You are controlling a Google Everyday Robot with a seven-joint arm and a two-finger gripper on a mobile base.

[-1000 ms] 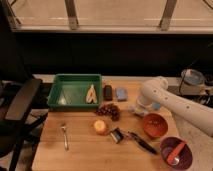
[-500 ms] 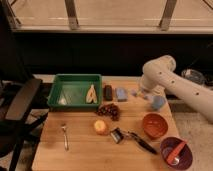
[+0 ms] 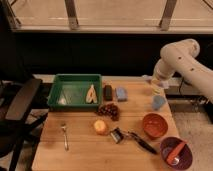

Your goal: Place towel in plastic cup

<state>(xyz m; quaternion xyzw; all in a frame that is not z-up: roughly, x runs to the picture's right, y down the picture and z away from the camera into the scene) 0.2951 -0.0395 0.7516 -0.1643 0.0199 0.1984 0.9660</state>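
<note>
The light-blue translucent plastic cup (image 3: 159,102) stands upright on the wooden table (image 3: 85,150), at the right and behind the orange bowl. My gripper (image 3: 156,89) hangs from the white arm (image 3: 180,60) well above the cup's rim, pointing down. A small pale blue-grey patch that looks like the towel (image 3: 147,78) shows just up and left of the gripper, near the table's back edge. I cannot tell whether the gripper holds it.
An orange bowl (image 3: 154,125) and a purple bowl (image 3: 176,152) sit front right. A green tray (image 3: 75,90) holds a banana (image 3: 91,94). A blue block (image 3: 120,93), dark block (image 3: 107,92), grapes (image 3: 107,110), orange (image 3: 100,127), metal cup (image 3: 116,134) and fork (image 3: 65,136) lie mid-table. A black chair (image 3: 20,107) stands at the left.
The arm has lifted from low over the table by the orange bowl and swung up and right. The gripper now hangs over the plastic cup.
</note>
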